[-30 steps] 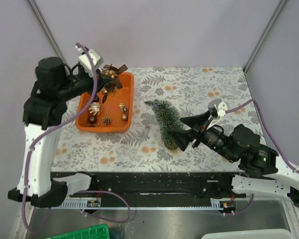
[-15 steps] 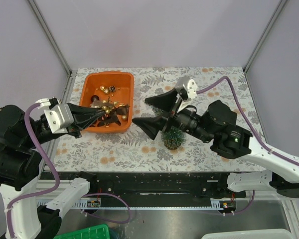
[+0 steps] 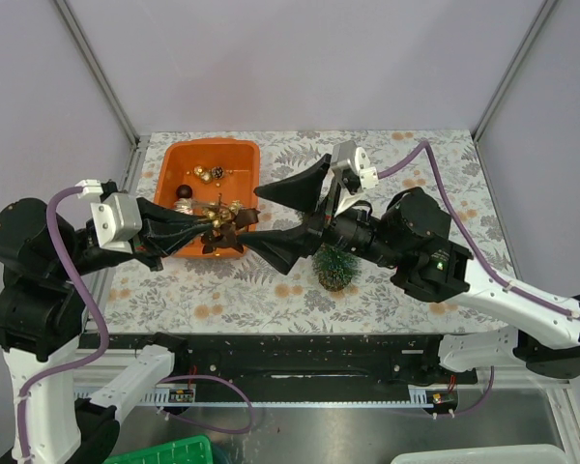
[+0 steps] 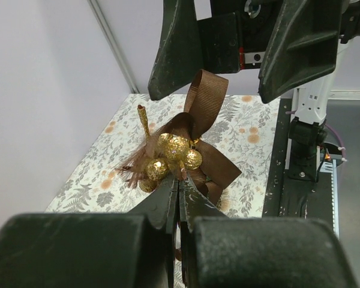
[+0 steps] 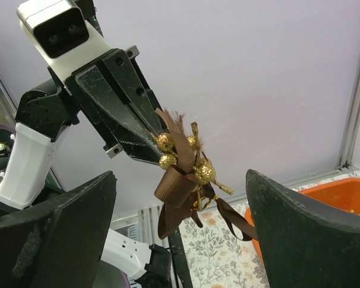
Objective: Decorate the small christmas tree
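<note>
The small christmas tree (image 3: pixel 336 266) stands upright on the table, partly under my right arm. My left gripper (image 3: pixel 209 230) is shut on a brown ribbon bow with gold balls (image 3: pixel 224 222), held above the tray's right edge. In the left wrist view the bow (image 4: pixel 181 150) sticks out past the closed fingertips of the left gripper (image 4: pixel 180 185). My right gripper (image 3: pixel 269 218) is wide open and faces the bow, one finger on each side of it. In the right wrist view the bow (image 5: pixel 189 165) hangs between the fingers (image 5: pixel 54 234) without touching them.
An orange tray (image 3: pixel 247 155) with several small gold and brown ornaments (image 3: pixel 211 172) sits at the back left. A green bin (image 3: pixel 164 451) and a white bin (image 3: pixel 483 454) lie below the table's near edge. Frame posts stand at the back corners.
My right gripper let go of the tree, which now stands upright, and swung left, open, toward the bow. My left gripper lifted the bow a little higher and moved it toward the table's near edge.
</note>
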`<action>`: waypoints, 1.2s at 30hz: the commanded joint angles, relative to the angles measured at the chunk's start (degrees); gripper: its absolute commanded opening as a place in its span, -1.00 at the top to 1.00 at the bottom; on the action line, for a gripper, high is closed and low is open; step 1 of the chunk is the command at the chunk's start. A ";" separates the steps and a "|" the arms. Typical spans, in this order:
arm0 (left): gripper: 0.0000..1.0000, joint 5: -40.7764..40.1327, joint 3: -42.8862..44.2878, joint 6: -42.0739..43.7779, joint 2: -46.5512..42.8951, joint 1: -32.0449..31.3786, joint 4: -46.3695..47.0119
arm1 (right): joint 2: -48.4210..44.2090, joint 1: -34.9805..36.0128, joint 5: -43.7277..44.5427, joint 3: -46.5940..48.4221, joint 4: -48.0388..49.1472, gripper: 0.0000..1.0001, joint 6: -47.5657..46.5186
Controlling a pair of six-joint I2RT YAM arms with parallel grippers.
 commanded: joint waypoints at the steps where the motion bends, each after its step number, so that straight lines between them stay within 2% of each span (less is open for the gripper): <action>1: 0.96 4.26 -0.78 -3.71 0.83 -0.06 4.15 | 0.30 0.28 -1.59 0.06 4.52 -0.91 0.41; 4: 0.95 5.49 -1.40 -4.24 1.01 -0.06 4.50 | 1.80 0.19 -1.68 1.29 4.17 -0.79 0.14; 6: 0.94 6.45 -1.49 -4.58 1.36 -0.06 4.41 | 2.24 0.19 -1.24 1.56 3.90 -0.61 -0.21; 8: 0.94 6.90 -1.40 -5.20 1.80 -0.06 4.41 | 1.98 0.19 0.16 1.03 3.73 -0.27 -0.21; 10: 0.94 6.81 -1.31 -5.46 2.41 -0.15 4.41 | 0.67 0.19 1.83 0.16 3.12 -0.01 -0.73; 15: 0.93 4.71 -1.31 -6.61 4.34 -2.60 4.85 | -6.27 0.28 7.01 -4.67 1.45 0.49 -1.35; 21: 0.95 -3.46 -0.52 -7.05 7.42 -12.62 4.77 | -15.67 0.19 12.90 -10.65 -2.94 0.68 -1.35; 25: 0.96 -5.23 -0.08 -7.14 9.97 -15.35 4.85 | -20.86 0.19 15.19 -13.99 -6.62 0.77 -0.56; 30: 0.98 -7.42 2.81 -6.08 14.54 -19.74 3.62 | -25.26 0.19 17.48 -17.16 -8.75 0.78 0.49; 32: 0.98 -8.13 4.40 -5.21 16.56 -21.85 3.10 | -26.41 0.19 18.09 -17.95 -9.63 0.65 0.93; 34: 0.98 -8.57 6.33 -4.15 18.67 -23.70 2.40 | -27.20 0.19 18.44 -18.39 -10.59 0.29 1.11; 36: 0.99 -9.53 7.48 -3.01 20.16 -25.54 1.95 | -27.73 0.19 18.36 -18.74 -11.47 -0.22 1.20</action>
